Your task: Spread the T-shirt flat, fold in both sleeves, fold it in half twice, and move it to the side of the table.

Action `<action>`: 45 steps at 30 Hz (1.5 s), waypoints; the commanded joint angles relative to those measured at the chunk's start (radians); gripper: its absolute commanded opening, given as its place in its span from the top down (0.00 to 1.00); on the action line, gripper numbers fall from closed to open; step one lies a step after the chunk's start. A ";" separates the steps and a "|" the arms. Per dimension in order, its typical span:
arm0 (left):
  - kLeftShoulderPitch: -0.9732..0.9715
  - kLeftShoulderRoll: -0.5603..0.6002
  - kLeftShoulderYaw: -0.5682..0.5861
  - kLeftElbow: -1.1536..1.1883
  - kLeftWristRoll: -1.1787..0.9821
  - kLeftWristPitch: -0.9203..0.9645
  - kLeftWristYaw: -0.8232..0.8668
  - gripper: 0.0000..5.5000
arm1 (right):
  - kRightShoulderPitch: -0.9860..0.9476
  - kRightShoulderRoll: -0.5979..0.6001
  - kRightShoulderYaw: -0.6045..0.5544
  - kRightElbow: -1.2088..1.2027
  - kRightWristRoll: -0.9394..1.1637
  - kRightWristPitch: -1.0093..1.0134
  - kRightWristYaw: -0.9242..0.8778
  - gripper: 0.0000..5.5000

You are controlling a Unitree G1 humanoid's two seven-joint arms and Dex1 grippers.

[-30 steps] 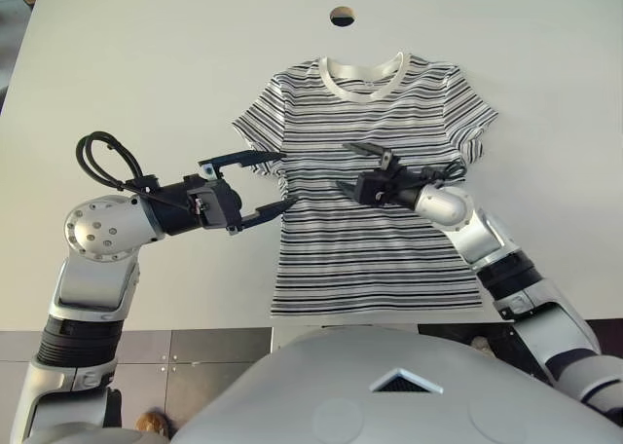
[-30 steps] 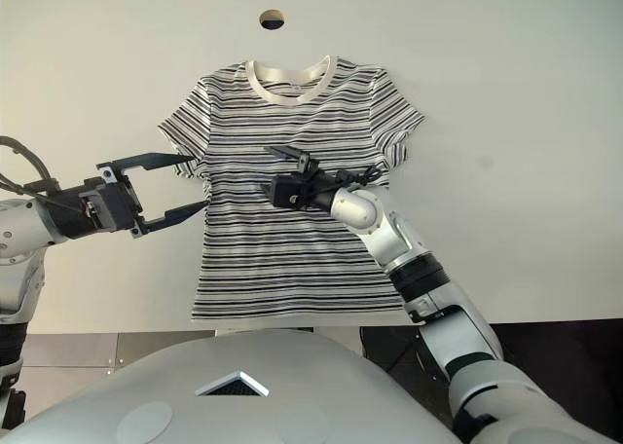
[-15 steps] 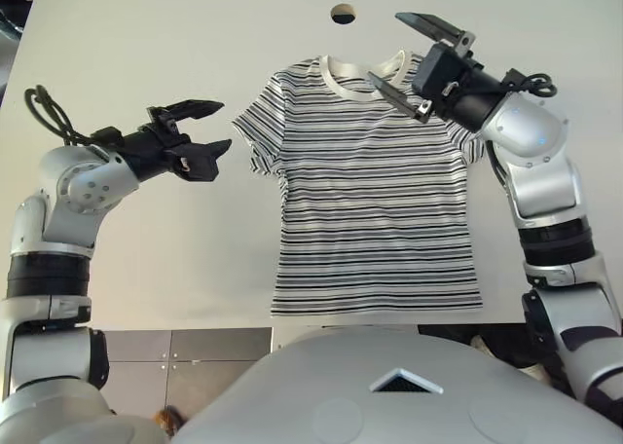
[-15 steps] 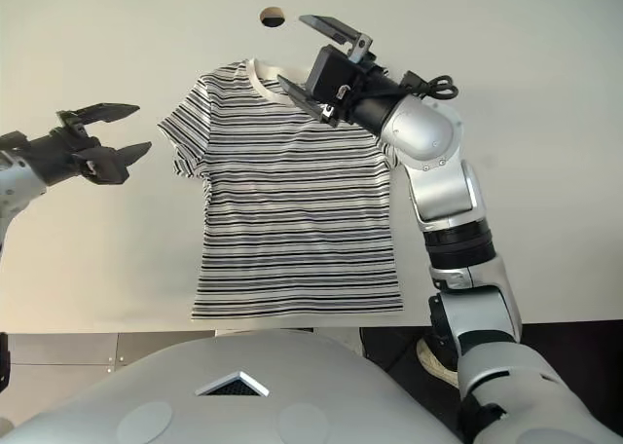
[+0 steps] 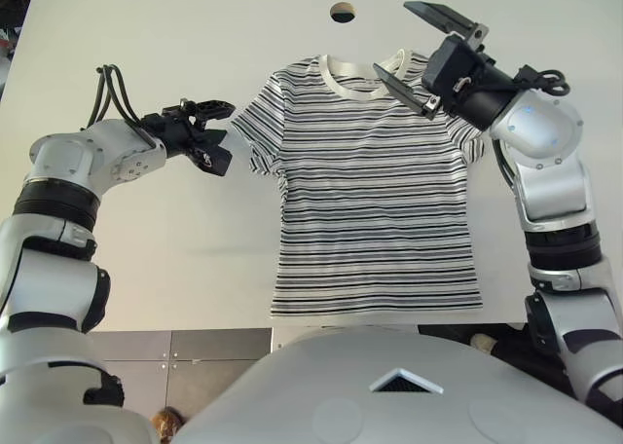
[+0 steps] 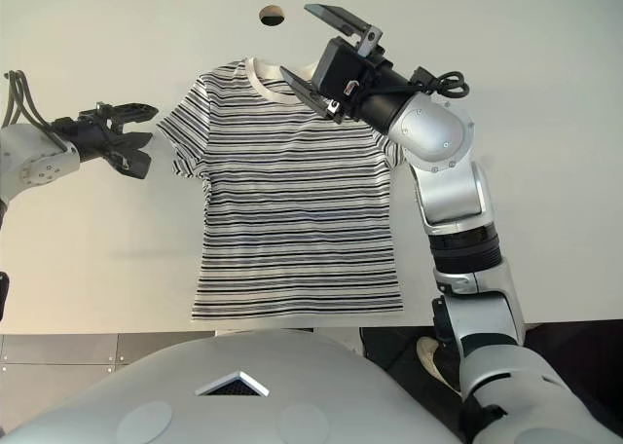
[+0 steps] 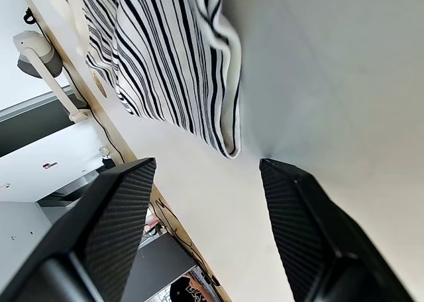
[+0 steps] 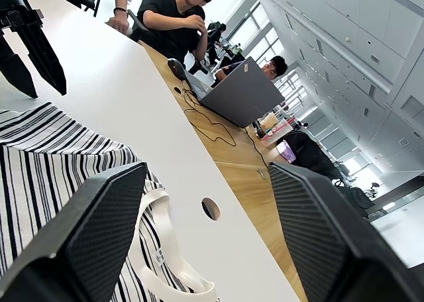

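As seen from the head views, locate the T-shirt [image 5: 375, 191] spread flat, front up, on the white table [image 5: 175, 269], directly on the robot's side of the round hole [image 5: 342, 14] in the tabletop. Note the white collar [image 5: 362, 74] as the part nearest the hole, close to it but apart. Note the bottom hem [image 5: 375, 308] as the part farthest from it, at the near table edge. Check both sleeves: lying out sideways, not folded in. Find the left sleeve [image 5: 255, 132] to the robot's left of the hole and the right sleeve [image 5: 469, 123] to the robot's right, partly hidden behind the right arm.

Find the right gripper [image 5: 391, 39] just beside the hole, on its robot's-right side and slightly nearer the robot, raised above the collar. Read its two fingers as spread wide apart, gripping nothing, clear of the cloth.

Find the left gripper [image 5: 231, 137] well away from the hole, to the robot's left and nearer the robot, low over bare tabletop. Read its fingers likewise as apart, tips aimed at the left sleeve and just short of it. In the left wrist view, confirm the sleeve's edge ahead of the gap between the two black fingers [image 7: 112, 229], untouched by either.

In the right wrist view, trace the collar first, then the hole beyond it, then a grey laptop [image 8: 238, 93] and dark cables [image 8: 212, 126] farther beyond the hole.
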 commanded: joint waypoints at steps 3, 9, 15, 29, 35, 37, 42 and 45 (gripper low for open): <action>-0.048 -0.055 -0.077 0.082 0.007 -0.014 0.031 0.47 | 0.026 -0.011 0.005 -0.022 -0.023 0.004 -0.014 0.38; -0.049 -0.079 -0.104 0.098 -0.035 -0.024 0.041 0.47 | 0.012 -0.006 0.011 0.008 -0.033 -0.007 -0.020 0.38; -0.048 -0.073 -0.132 0.098 -0.052 -0.032 0.040 0.52 | 0.011 0.000 0.015 0.012 -0.033 -0.009 -0.027 0.38; -0.038 -0.050 -0.209 0.147 -0.033 -0.020 0.085 0.96 | 0.017 0.000 0.031 -0.001 -0.033 -0.026 -0.028 0.38; -0.052 -0.039 -0.219 0.162 -0.034 -0.019 0.096 0.98 | 0.030 -0.005 0.032 -0.006 -0.040 -0.035 -0.035 0.38; -0.061 -0.025 -0.217 0.172 -0.033 -0.018 0.104 0.98 | 0.036 -0.006 0.032 -0.011 -0.044 -0.034 -0.039 0.38; -0.090 0.035 -0.189 0.169 -0.051 -0.021 0.126 0.98 | 0.047 -0.004 0.034 -0.012 -0.053 -0.039 -0.043 0.38; -0.113 0.054 -0.163 0.122 -0.074 -0.035 0.118 0.98 | 0.050 -0.002 0.039 -0.011 -0.060 -0.040 -0.045 0.38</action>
